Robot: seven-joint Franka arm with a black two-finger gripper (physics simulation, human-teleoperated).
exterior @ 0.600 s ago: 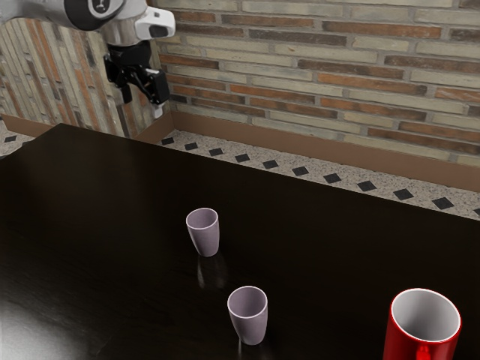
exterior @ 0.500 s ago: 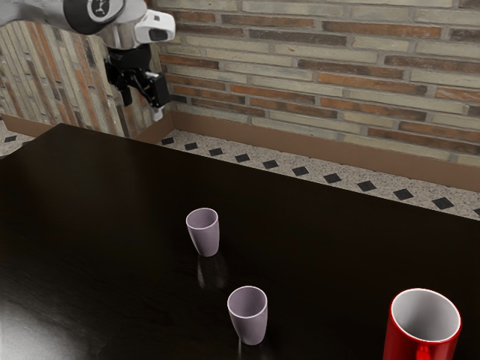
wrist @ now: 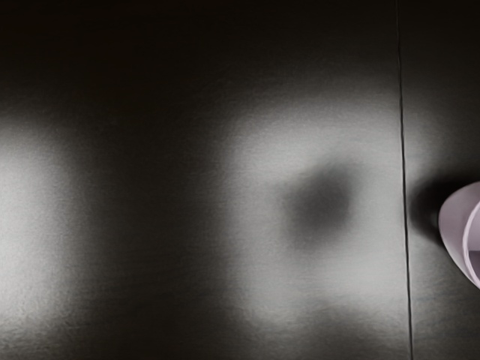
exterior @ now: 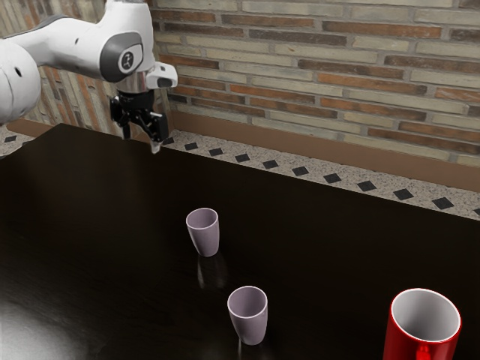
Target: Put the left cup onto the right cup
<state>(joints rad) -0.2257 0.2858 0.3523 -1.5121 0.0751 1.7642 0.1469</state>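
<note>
Gripper well apart from upright left cup, mouth upward.

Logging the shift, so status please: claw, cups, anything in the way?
Claw open, empty, raised well away from both cups. Far cup and near cup upright, apart, not stacked. Red mug off to the side; path looks clear.

text: none legible | labels: none | brands: none | numbers: none | signs: none
</note>
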